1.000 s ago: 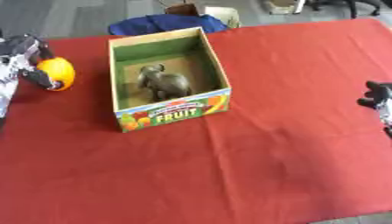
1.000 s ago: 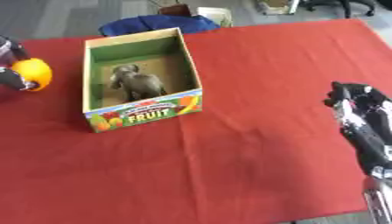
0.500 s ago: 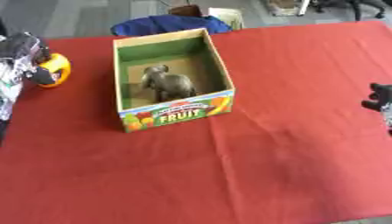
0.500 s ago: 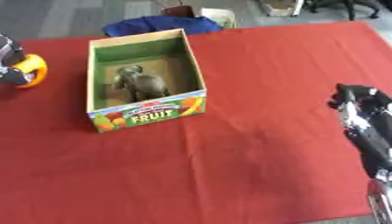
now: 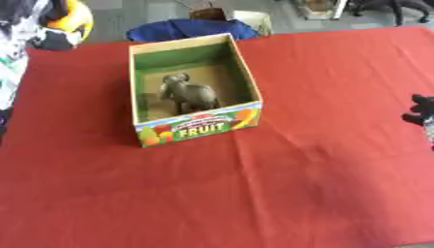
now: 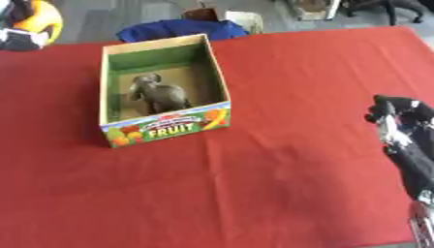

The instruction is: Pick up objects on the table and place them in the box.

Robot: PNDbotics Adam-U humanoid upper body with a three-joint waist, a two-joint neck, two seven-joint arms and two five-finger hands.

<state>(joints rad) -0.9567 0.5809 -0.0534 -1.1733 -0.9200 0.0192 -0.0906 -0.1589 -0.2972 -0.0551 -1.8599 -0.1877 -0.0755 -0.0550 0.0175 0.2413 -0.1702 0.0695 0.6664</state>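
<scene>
While its fingers curl around an orange ball [image 5: 71,18], the left robot hand [image 5: 38,24] sits raised at the upper left corner of the view, above the far left edge of the worktop [image 5: 254,184], which is covered in red cloth. The ball shows orange and yellow against the black and white parts of the robot hand that wrap it. To the right of this robot hand and a little nearer the robot stands the box [image 5: 195,127], an open cardboard carton with green inner walls and a printed front that reads FRUIT. Inside it, on the floor of the box toward its nearer half, stands a grey toy elephant [image 5: 190,94], upright on its legs. The ball is well apart from the box and outside it. Beyond the box, just past the far edge of the worktop, lies a blue bundle of cloth [image 5: 188,28]. Far across the worktop from the left robot hand, the right robot hand [image 6: 398,118] shows at the right edge, holding nothing, its dark fingers bent inward, held well above the red cloth and well apart from the box.
</scene>
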